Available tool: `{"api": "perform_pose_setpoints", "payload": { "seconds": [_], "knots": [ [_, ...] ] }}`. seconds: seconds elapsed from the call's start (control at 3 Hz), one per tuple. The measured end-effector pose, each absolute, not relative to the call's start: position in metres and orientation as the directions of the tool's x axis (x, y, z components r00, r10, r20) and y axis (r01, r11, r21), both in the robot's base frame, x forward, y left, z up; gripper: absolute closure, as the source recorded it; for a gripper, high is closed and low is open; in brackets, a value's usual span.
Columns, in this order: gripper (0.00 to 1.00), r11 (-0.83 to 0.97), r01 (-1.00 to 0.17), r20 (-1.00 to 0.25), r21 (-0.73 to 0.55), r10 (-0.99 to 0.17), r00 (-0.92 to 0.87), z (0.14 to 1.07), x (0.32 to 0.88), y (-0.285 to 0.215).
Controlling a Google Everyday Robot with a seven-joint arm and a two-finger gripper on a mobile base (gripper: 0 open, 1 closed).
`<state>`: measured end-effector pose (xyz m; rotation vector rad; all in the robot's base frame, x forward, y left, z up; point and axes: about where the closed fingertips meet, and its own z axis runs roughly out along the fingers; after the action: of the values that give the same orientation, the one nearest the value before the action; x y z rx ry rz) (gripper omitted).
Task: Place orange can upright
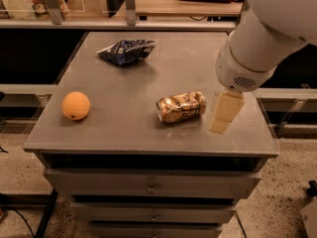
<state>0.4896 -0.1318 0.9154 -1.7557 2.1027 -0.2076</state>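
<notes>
Orange can (181,106) lies on its side, right of centre on grey cabinet top (124,128). Gripper (219,125) hangs just right of it, not touching (open or closed: cannot tell). Orange fruit (76,105) left; blue bag (126,51) at back.

The orange can (181,106) is seen lying on its side on the grey cabinet top (138,83), right of centre, towards the front edge. Its golden-orange metallic body is dented and marked with pale and dark patches, and its silver end is turned leftward. The gripper (224,114) is positioned just beside its right end.
</notes>
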Motion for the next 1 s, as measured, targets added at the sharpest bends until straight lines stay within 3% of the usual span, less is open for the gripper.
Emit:
{"api": "perform_pose_setpoints", "payload": {
  "seconds": [1.0],
  "knots": [
    [0.0, 0.015, -0.941, -0.187, -0.337, -0.981, 0.052, 0.89, 0.51, -0.099]
  ]
}}
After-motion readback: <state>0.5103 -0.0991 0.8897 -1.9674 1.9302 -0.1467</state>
